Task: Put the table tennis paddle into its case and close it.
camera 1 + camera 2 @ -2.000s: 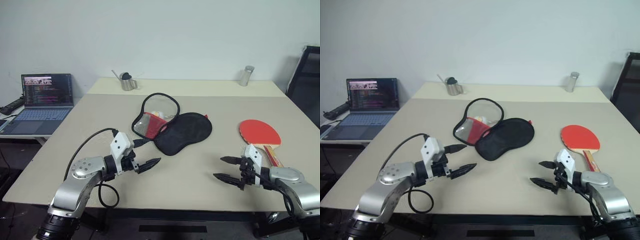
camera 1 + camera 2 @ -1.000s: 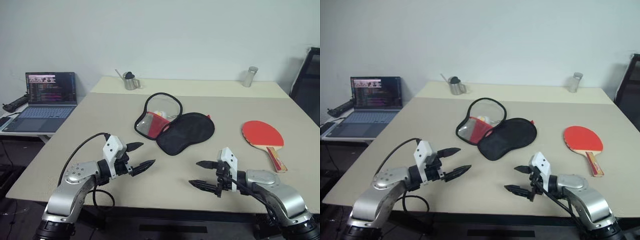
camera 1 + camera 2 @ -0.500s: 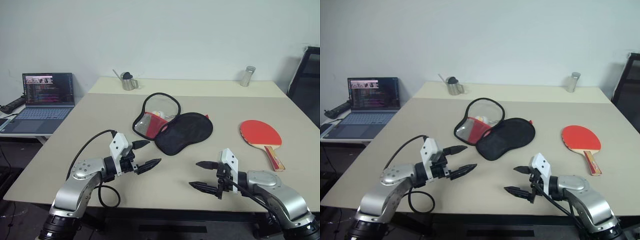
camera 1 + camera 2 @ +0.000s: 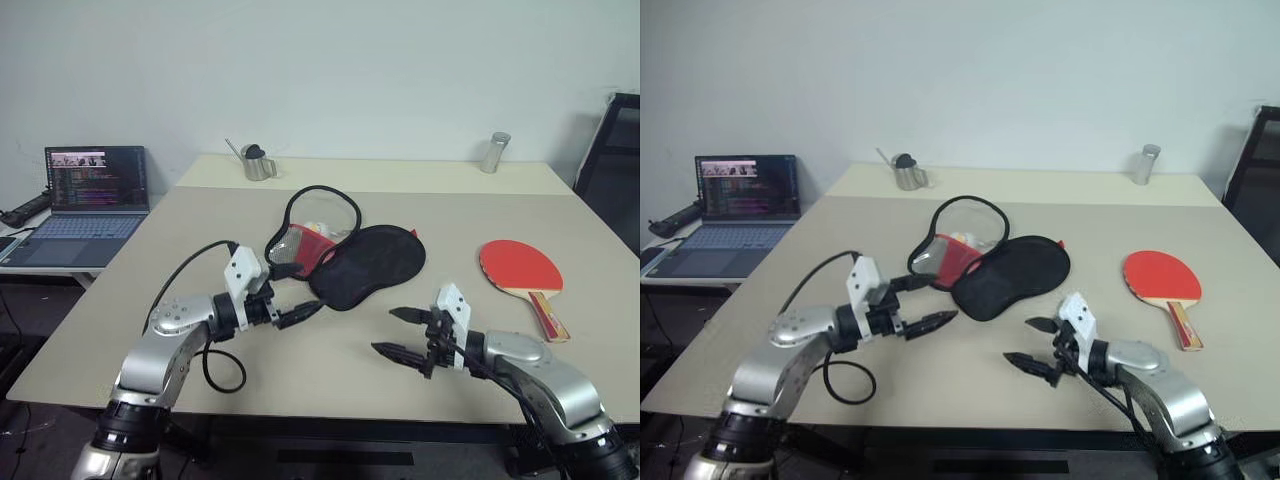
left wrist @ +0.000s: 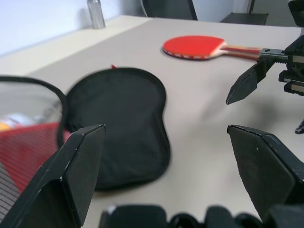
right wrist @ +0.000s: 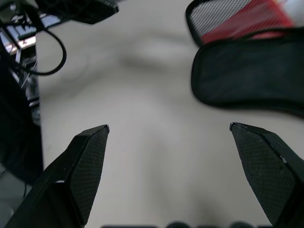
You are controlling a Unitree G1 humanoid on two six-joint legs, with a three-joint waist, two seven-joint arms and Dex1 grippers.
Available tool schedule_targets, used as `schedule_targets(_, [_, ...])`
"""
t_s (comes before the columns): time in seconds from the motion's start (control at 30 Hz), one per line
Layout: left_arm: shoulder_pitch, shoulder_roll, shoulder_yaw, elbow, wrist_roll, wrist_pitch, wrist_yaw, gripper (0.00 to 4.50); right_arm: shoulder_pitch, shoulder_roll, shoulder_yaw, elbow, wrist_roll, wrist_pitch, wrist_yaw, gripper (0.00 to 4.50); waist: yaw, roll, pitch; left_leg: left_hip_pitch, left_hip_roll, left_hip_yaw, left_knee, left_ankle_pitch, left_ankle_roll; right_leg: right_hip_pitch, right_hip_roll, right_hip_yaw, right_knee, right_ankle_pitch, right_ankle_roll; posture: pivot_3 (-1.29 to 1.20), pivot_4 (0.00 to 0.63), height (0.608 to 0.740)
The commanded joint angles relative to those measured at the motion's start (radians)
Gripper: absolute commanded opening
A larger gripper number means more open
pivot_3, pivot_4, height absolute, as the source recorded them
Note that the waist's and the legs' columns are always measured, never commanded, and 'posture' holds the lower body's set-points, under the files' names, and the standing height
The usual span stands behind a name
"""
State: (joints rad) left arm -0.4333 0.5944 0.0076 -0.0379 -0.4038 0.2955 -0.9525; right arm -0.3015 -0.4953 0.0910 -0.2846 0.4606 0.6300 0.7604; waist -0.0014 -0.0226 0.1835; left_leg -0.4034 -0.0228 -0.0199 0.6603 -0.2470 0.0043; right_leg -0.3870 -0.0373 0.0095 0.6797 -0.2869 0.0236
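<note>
The table tennis paddle point(image 4: 520, 266) lies flat at the table's right, red face up, its striped handle pointing to the near edge. The case point(image 4: 365, 265) lies open at mid-table, black side up, with its mesh flap point(image 4: 312, 232) raised behind it and red lining showing. My left gripper point(image 4: 300, 292) hovers open just left of the case's near end, close to the flap. The right gripper point(image 4: 385, 331) is open in front of the case, well left of the paddle. In the left wrist view the case point(image 5: 123, 123) and paddle point(image 5: 197, 47) lie ahead. Both grippers hold nothing.
A laptop point(image 4: 95, 190) stands open on a side table to the left. A small metal pot point(image 4: 257, 163) and a metal cylinder point(image 4: 493, 152) stand at the table's far edge. A black chair point(image 4: 612, 150) is at the far right. A black cable point(image 4: 190, 275) loops from my left wrist.
The right gripper has moved toward the case, still open. Earlier, the right gripper swung left, away from the paddle's handle. Case and paddle lie still.
</note>
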Motion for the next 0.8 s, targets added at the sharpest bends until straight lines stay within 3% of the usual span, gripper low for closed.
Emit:
schedule_targets(0.03, [-0.069,0.008,0.024,0.054,0.012,-0.045,-0.016,4.50,-0.055,0.014,-0.055,-0.019,0.034,0.059,-0.056,4.48,0.000,0.000,0.000,0.000,0.000,0.000,0.000,0.000,0.000,0.000,0.000,0.000,0.000,0.000,0.000,0.00,0.150,0.740])
schedule_targets(0.17, [-0.139,0.015,0.023,0.129,0.022,-0.067,-0.043,4.50,-0.130,0.020,-0.067,0.001,0.050,0.286,-0.167,4.48,0.000,0.000,0.000,-0.001,0.000,0.000,0.000,0.000,0.000,-0.001,0.000,0.000,0.000,0.000,0.000,0.00,0.150,0.740])
schedule_targets(0.37, [-0.213,0.065,0.054,0.228,0.009,-0.060,-0.099,4.50,-0.222,0.164,-0.141,0.090,0.061,0.479,-0.360,4.48,-0.006,0.000,0.000,-0.001,0.000,-0.001,-0.001,0.000,0.000,-0.002,0.000,0.000,0.001,0.000,0.000,0.00,0.150,0.740])
schedule_targets(0.53, [-0.251,0.108,0.068,0.288,-0.011,-0.033,-0.176,4.50,-0.286,0.278,-0.185,0.174,0.051,0.519,-0.459,4.48,-0.008,0.000,0.000,-0.002,-0.001,-0.001,-0.001,0.000,0.000,-0.003,0.000,0.000,0.001,0.000,0.000,0.00,0.150,0.740])
schedule_targets(0.8, [-0.274,0.137,0.080,0.349,0.010,-0.056,-0.208,4.50,-0.320,0.356,-0.137,0.298,-0.029,0.462,-0.538,4.48,-0.015,0.000,0.000,-0.003,-0.001,-0.001,-0.001,0.000,0.000,-0.003,0.000,-0.001,0.000,0.000,0.000,0.00,0.150,0.740])
